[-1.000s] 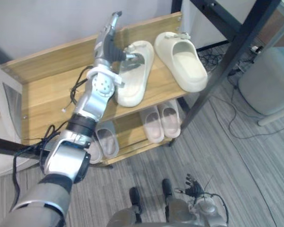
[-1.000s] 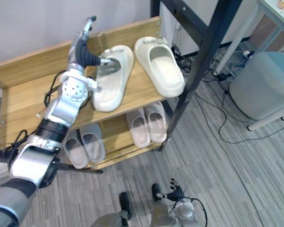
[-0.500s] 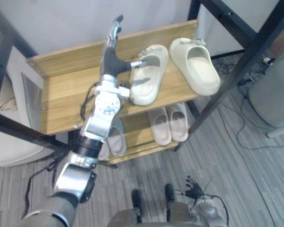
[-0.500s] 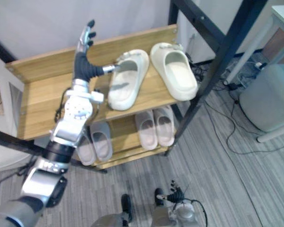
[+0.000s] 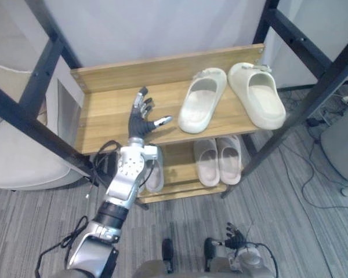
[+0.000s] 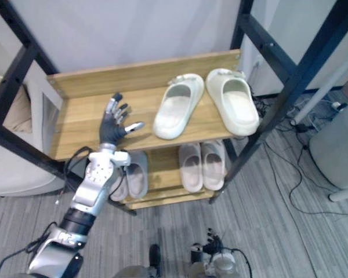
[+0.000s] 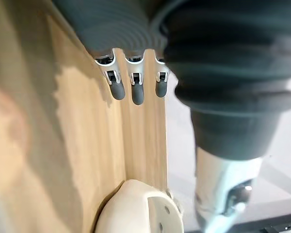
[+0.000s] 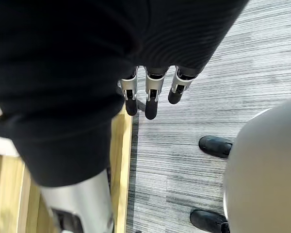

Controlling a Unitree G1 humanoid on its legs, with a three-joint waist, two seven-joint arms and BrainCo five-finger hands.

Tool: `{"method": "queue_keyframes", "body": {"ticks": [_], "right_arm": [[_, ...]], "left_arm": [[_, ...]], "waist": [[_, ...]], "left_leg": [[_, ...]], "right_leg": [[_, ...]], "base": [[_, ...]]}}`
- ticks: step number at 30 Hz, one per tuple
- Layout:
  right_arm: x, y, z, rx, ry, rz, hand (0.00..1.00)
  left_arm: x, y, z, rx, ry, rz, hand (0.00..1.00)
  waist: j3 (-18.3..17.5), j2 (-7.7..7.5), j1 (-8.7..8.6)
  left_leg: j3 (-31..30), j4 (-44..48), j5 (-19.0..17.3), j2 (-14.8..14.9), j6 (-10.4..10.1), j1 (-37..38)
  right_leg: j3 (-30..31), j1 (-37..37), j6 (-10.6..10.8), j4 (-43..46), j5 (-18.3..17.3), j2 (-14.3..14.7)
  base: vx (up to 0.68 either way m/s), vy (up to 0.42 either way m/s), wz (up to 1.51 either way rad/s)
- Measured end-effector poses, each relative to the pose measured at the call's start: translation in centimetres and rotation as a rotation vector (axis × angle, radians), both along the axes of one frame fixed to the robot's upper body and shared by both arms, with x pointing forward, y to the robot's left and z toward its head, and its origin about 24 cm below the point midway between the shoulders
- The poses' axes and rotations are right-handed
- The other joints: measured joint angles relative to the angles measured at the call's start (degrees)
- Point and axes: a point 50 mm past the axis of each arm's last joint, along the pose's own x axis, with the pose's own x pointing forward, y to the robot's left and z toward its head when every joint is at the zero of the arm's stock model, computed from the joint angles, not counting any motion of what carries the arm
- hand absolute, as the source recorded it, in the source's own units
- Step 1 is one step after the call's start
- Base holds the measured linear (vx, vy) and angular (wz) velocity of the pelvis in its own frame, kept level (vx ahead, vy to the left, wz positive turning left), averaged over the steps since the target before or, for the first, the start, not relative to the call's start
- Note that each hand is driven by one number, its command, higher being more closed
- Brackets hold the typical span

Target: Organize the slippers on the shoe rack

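Two cream slippers lie side by side on the wooden rack's top shelf [image 5: 104,124], the left slipper [image 5: 202,101] angled slightly and the right slipper [image 5: 256,95] beside it. My left hand [image 5: 142,119] hovers open with spread fingers over the bare shelf, to the left of the left slipper and apart from it. In the left wrist view its fingers [image 7: 137,87] are straight and the slipper's end [image 7: 136,208] shows past them. My right hand [image 5: 235,236] hangs low over the floor, its fingers [image 8: 149,99] relaxed and holding nothing.
On the lower shelf stand a pale pink pair [image 5: 217,162] and a grey pair [image 6: 133,179], partly behind my arm. Black frame posts [image 5: 304,98] cross at right and left. A beige cushion [image 5: 17,156] sits left and a grey stool [image 5: 343,145] right.
The camera has shifted. My left hand has left the left cream slipper and drawn back to the left and toward the shelf's front. The slipper stays on the shelf.
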Motion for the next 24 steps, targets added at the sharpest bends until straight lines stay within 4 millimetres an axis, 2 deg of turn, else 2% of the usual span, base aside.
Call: {"method": "queue_keyframes", "body": {"ticks": [9,19,24], "right_arm": [[-0.6,0.1,-0.6,-0.009,0.047,0.0,0.0],[-0.9,0.4,-0.9,0.0,0.063,-0.003,0.0],[-0.8,0.5,-0.9,-0.003,0.064,-0.008,0.0]], "left_arm": [[-0.8,-3.5,-0.9,0.008,0.028,-0.142,0.0],[-1.2,-6.1,-1.5,0.02,0.049,-0.238,0.0],[-1.2,-7.5,-1.6,0.042,0.055,-0.282,0.0]], "waist": [[-1.2,-1.12,0.08],[-2.3,-2.32,-0.56],[-2.3,-2.45,-0.9]], "left_leg": [[-0.9,0.0,0.0,0.0,0.0,0.2],[-0.8,0.0,0.1,-0.1,0.0,0.3],[-0.4,0.0,0.1,-0.2,0.0,0.4]], "right_leg": [[-1.5,0.7,0.2,-0.1,-0.1,-0.2],[-1.5,0.8,0.2,-0.3,-0.1,-0.3],[-1.3,0.8,0.3,-0.4,-0.1,-0.4]], "base": [[-0.01,0.002,0.07],[0.0,0.0,0.0],[-0.01,0.003,-0.01]]}}
